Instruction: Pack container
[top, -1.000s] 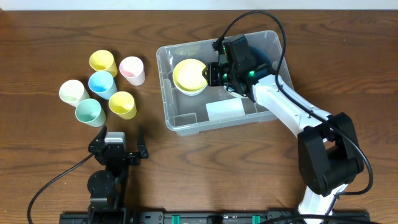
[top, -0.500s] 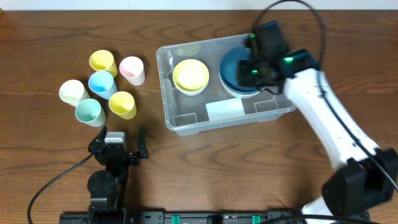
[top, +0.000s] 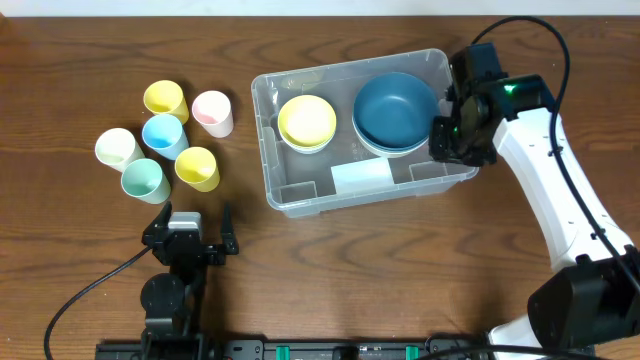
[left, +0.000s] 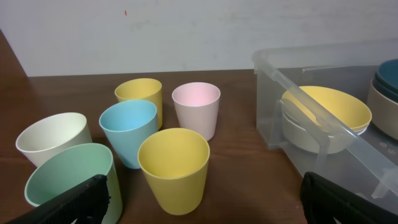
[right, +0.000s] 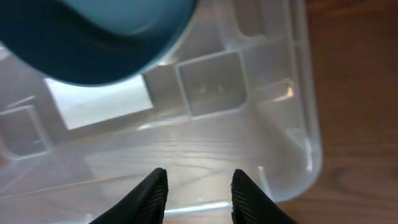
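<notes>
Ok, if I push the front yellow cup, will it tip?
Likely light: the front yellow cup stands empty and looks like thin plastic. It tapers to a narrower base, so a high push could tip it. It may bump the blue cup just behind.

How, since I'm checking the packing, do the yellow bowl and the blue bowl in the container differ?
The yellow bowl is smaller than the blue bowl. Seen from overhead, the yellow bowl sits in the left half of the container, the blue bowl in the right half. Both stand upright and empty.
</notes>
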